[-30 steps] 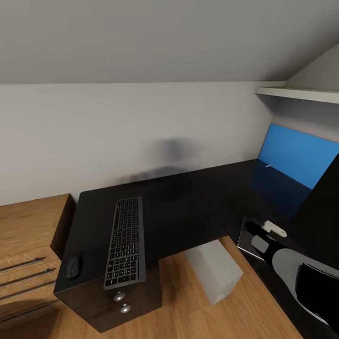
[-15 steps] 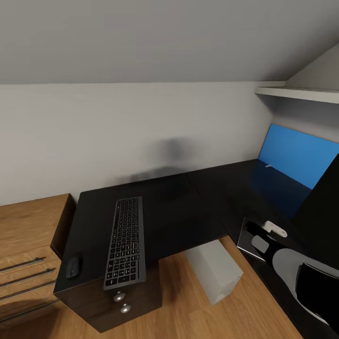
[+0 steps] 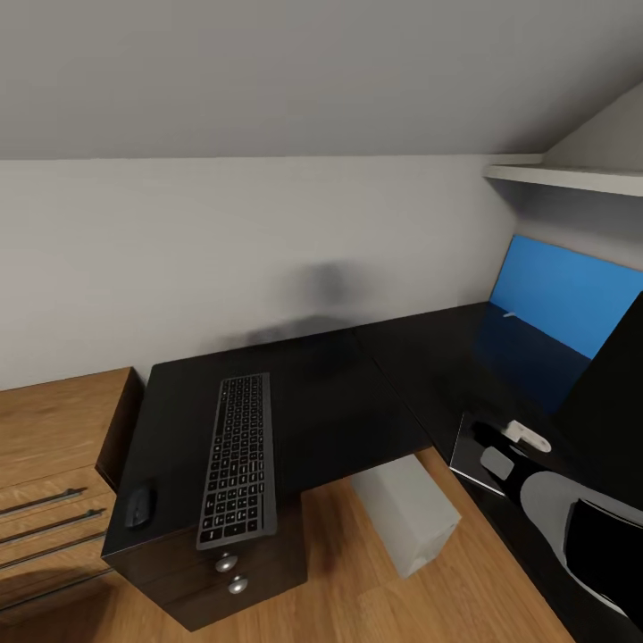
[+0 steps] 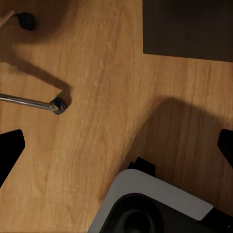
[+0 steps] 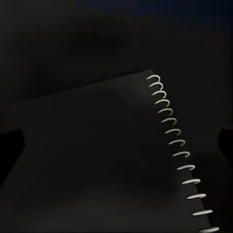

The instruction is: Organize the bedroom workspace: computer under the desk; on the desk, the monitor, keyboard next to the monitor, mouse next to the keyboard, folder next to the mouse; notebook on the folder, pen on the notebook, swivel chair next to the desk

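Black and glossy, the L-shaped tabletop (image 3: 339,393) fills the corner under a sloping ceiling, and everything else can be placed from it. On its left wing lies the keyboard (image 3: 238,457), running lengthwise toward the front edge, with the mouse (image 3: 138,507) just beside it at the outer front corner. Two silver-knobbed drawers (image 3: 230,573) sit in the front face below the keyboard. Under the inner bend of the tabletop stands the light grey computer (image 3: 406,511) on the wooden floor (image 3: 357,589). Along the right wing rises the blue back panel (image 3: 563,299), and a large black slab at the view's right edge, likely the monitor (image 3: 612,393), cuts across it. A wooden dresser (image 3: 49,482) stands against the left end of the tabletop.

Near the inner edge of the right wing, the right arm (image 3: 545,500) reaches over a dark spiral-bound notebook (image 5: 97,160), whose pale wire coils run along one edge. The right tool's (image 5: 116,145) dark fingertips (image 5: 9,145) stand wide apart with nothing between them, above the notebook cover.

The left tool (image 4: 116,145) is likewise spread wide and empty, pointing down at the wooden floor, where a chrome leg and castor (image 4: 57,105) of the swivel chair show.
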